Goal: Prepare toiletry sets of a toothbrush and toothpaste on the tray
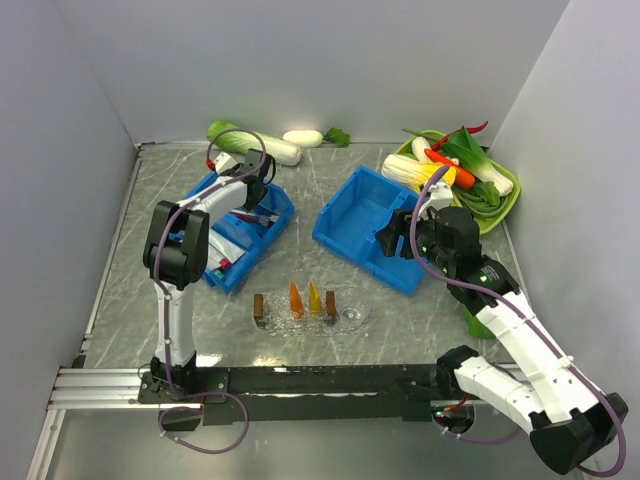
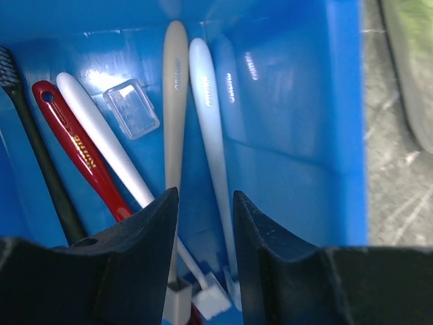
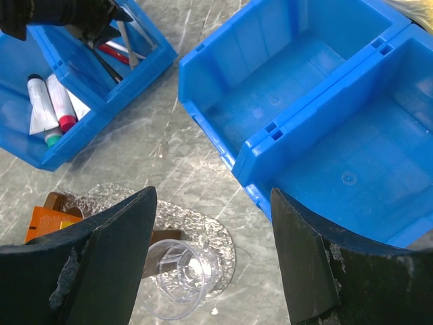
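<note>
The clear bumpy oval tray [image 1: 281, 319] lies at the table's near middle and holds brown and orange pieces and a clear cup [image 1: 352, 316]. It also shows in the right wrist view [image 3: 213, 237]. My left gripper [image 1: 257, 190] is open and reaches down into the left blue bin [image 1: 272, 235]. In the left wrist view [image 2: 203, 203] a pale whitish toothbrush [image 2: 205, 101] runs between its jaws and a grey one [image 2: 174, 101] passes behind the left finger. White, red and black brushes lie to their left. Toothpaste tubes [image 3: 53, 103] lie in that bin's near compartment. My right gripper [image 3: 213, 223] is open and empty above the right blue bin.
An empty two-compartment blue bin [image 1: 372, 226] stands right of centre. A green tray of vegetables [image 1: 505, 190] is at the back right. Chinese cabbage [image 1: 240, 140] and a white radish [image 1: 302, 138] lie along the back wall. A small clear cap [image 2: 132, 108] lies among the brushes.
</note>
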You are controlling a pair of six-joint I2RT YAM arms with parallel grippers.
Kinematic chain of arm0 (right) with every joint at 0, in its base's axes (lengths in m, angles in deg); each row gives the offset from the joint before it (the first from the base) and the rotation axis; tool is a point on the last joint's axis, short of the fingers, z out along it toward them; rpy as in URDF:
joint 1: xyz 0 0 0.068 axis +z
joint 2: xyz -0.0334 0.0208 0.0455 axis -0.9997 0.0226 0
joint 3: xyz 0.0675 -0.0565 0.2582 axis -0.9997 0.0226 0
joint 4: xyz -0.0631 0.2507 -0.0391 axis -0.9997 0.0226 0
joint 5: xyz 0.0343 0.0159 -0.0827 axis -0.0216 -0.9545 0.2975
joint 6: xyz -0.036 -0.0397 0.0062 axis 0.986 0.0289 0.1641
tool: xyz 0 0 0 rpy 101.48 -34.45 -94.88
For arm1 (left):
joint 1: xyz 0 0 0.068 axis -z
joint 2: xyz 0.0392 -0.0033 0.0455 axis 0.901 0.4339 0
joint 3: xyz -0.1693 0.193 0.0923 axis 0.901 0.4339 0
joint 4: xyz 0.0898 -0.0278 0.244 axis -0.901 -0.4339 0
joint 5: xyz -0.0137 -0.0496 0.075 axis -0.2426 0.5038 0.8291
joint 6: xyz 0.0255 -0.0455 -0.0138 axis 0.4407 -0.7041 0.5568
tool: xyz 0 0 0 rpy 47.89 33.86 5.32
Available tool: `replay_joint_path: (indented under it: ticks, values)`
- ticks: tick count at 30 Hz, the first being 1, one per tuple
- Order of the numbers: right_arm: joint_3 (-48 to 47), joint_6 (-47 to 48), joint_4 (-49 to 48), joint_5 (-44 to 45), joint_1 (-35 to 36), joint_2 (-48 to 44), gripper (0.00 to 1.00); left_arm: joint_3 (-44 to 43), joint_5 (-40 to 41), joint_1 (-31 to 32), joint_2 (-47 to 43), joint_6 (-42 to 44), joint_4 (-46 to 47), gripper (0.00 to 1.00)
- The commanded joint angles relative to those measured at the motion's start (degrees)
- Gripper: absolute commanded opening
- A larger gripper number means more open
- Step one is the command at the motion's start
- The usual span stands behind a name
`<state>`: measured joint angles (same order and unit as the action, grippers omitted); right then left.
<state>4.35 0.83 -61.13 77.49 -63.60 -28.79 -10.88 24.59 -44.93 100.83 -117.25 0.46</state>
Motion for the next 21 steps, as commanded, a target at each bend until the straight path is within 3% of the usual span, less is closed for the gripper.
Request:
replay_joint_path:
  ticks: [1,13,15,21]
  values:
    - [0.6,0.87,-2.5,0.33,-0.41,-0.94,0.75,-3.09,1.88,-0.63,1.92,-1.04,0.18,0.43]
    - [0.86,1.04,-2.68,0.33,-0.41,-1.02,0.75,-5.38,2.5,-1.6,6.5,0.45,-2.37,0.41]
    - [0.86,0.96,-2.59,0.33,-0.49,-0.94,0.75,-5.47,2.23,-1.69,6.93,0.89,-2.55,0.36]
    - [1.04,1.04,-2.68,0.33,-0.58,-1.11,0.76,-4.51,1.8,-1.78,6.5,2.65,-2.46,0.11]
